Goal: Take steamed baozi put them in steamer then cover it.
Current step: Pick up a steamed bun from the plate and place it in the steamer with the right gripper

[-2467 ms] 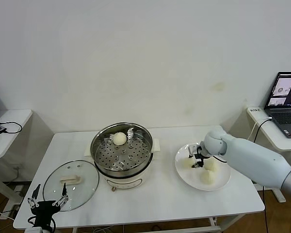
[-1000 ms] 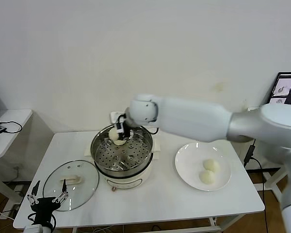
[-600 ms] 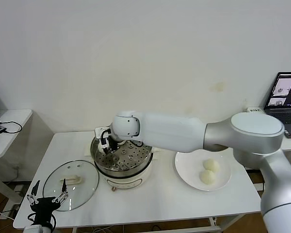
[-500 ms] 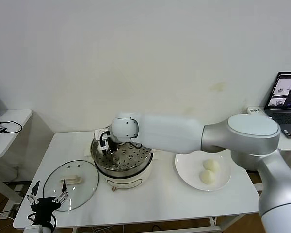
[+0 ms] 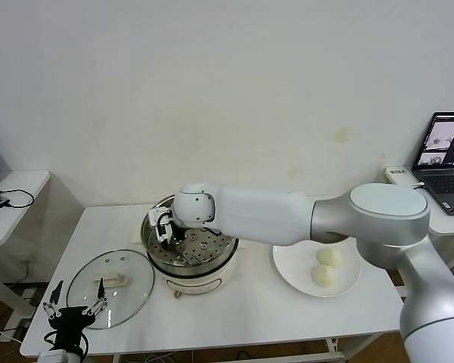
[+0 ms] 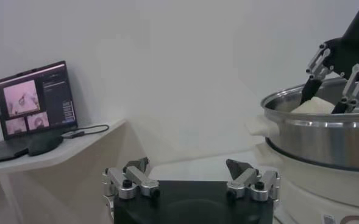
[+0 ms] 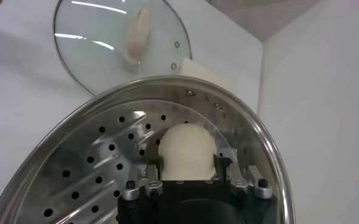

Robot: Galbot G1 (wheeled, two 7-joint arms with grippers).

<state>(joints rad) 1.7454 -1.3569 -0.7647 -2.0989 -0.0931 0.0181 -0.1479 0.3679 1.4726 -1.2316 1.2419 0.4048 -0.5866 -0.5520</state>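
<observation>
Inside the steamer (image 5: 191, 243) at the table's (image 5: 257, 302) centre, the right gripper (image 7: 187, 172) brackets a steamed baozi (image 7: 187, 150) sitting on the perforated tray, fingers against the bun's sides. Two more baozi (image 5: 323, 266) lie on the white plate (image 5: 291, 261) to the right. The cover (image 5: 110, 287) rests flat beside the steamer, while the left gripper (image 5: 73, 311) hangs open at the table's near-left edge.

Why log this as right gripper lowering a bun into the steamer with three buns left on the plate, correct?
Not quite: two buns are left on the plate, as the head view shows. The rest holds: the right gripper has a bun low inside the steamer.
</observation>
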